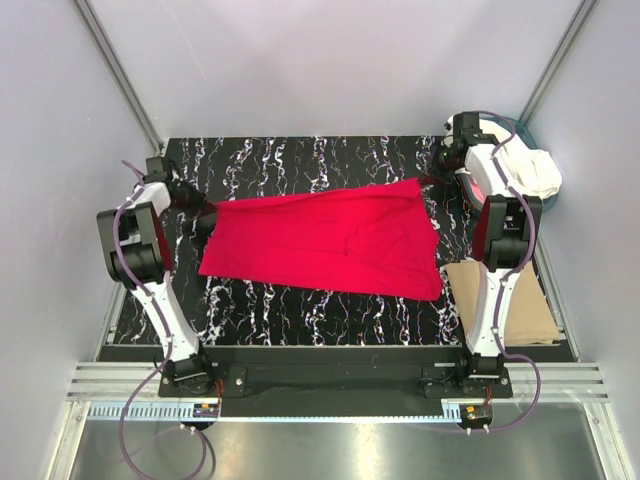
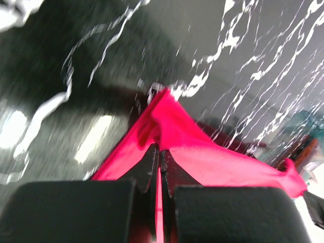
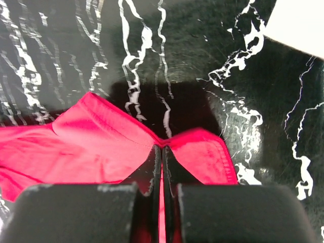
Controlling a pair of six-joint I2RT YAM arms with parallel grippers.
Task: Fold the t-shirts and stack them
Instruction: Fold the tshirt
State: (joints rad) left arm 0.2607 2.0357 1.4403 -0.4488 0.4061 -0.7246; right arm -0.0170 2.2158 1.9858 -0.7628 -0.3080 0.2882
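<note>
A red t-shirt [image 1: 325, 240] is stretched across the middle of the black marbled table [image 1: 300, 305]. My left gripper [image 1: 203, 215] is shut on its left edge; in the left wrist view the red cloth [image 2: 202, 152] is pinched between the fingers [image 2: 147, 167]. My right gripper [image 1: 435, 178] is shut on the shirt's far right corner; in the right wrist view the red hem [image 3: 202, 152] runs out of the shut fingers [image 3: 172, 169]. The cloth between the two grippers looks pulled taut.
A tan folded cloth [image 1: 505, 300] lies at the right front of the table. A white cloth [image 1: 530, 170] sits in a teal basket at the far right. Grey walls and metal posts close in the sides.
</note>
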